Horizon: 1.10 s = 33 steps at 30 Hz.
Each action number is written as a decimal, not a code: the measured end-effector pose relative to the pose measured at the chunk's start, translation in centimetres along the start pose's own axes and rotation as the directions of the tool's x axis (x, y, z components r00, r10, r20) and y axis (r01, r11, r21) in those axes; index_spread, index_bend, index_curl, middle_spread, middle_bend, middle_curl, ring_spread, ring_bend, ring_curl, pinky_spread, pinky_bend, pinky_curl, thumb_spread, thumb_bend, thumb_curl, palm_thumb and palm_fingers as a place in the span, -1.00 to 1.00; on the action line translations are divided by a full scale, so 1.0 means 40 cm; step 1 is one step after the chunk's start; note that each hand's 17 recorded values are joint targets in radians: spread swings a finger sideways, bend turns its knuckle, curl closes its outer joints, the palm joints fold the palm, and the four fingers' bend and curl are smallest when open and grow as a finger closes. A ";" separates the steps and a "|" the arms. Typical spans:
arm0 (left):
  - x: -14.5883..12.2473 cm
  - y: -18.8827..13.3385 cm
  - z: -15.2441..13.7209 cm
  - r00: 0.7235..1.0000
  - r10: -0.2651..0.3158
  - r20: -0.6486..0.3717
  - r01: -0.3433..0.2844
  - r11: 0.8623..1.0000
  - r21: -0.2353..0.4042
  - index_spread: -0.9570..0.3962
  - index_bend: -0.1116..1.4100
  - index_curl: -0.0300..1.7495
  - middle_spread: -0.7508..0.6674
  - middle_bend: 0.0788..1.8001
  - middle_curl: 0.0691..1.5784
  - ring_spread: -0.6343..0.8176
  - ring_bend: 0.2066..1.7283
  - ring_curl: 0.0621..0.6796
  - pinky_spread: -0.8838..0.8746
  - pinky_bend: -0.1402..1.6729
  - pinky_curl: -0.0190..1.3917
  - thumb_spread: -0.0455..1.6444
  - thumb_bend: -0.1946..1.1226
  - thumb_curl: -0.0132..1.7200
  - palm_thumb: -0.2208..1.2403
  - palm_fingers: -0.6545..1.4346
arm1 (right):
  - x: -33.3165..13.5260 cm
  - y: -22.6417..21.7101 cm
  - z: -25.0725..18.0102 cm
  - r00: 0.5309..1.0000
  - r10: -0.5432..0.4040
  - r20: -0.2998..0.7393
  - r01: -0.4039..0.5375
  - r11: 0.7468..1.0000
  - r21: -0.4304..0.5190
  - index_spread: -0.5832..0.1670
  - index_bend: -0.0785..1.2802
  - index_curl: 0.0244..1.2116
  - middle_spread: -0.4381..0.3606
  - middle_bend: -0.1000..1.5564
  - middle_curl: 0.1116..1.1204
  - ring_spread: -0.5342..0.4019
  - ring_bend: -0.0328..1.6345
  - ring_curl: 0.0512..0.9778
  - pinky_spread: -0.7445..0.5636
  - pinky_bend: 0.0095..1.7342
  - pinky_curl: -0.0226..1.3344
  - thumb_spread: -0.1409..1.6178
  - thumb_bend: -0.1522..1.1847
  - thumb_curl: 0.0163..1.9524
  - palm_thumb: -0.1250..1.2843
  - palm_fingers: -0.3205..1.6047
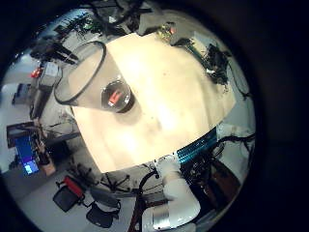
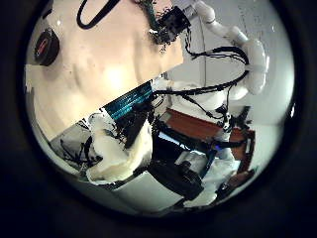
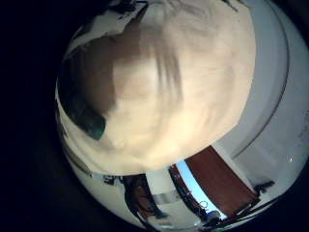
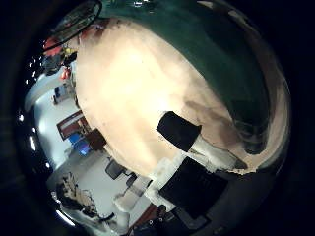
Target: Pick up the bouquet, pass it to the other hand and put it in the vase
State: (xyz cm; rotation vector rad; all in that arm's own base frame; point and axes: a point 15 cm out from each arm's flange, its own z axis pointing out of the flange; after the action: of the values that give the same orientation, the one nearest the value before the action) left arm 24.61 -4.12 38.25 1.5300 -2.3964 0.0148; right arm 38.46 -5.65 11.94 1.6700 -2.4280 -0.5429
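Observation:
A clear glass vase [image 1: 97,82] stands upright on the table [image 1: 183,97], seen from above in the left little finger side palm view. Its base also shows in the left thumb side palm view [image 2: 44,46]. My left hand [image 2: 119,159] is high over the table edge with relaxed fingers and holds nothing. My right hand [image 2: 170,24] hangs low over the table's far part. The bouquet's leafy mass [image 4: 231,54] fills one side of the right thumb side palm view, close to the palm. The right thumb [image 4: 182,130] is straight and away from it. The bouquet edge shows in the right little finger side palm view [image 3: 85,114].
The table top [image 4: 128,88] between vase and bouquet is bare. A strip of electronics [image 2: 134,97] runs along the table edge under my left hand. Chairs [image 1: 82,198] and cluttered benches [image 1: 29,145] stand on the floor around the table.

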 end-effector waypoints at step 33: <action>-0.027 0.035 -0.025 1.000 -0.012 -0.010 0.012 1.000 0.009 0.38 -0.60 -0.52 0.65 -0.88 -0.71 0.67 -0.67 -0.53 0.63 -0.64 -0.59 0.37 -0.74 -0.62 -0.23 -0.29 | 0.016 -0.007 -0.395 0.985 -0.090 0.145 0.024 0.913 0.408 -0.32 0.68 0.59 -0.32 0.70 0.44 -0.27 0.81 0.12 -0.19 0.74 -0.37 0.22 -0.64 -0.26 0.80 0.53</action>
State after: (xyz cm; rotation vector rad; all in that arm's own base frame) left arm 24.04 -2.40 39.16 1.5446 -2.3826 0.0305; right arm 43.49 -9.66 26.39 1.9203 -2.7641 -0.1897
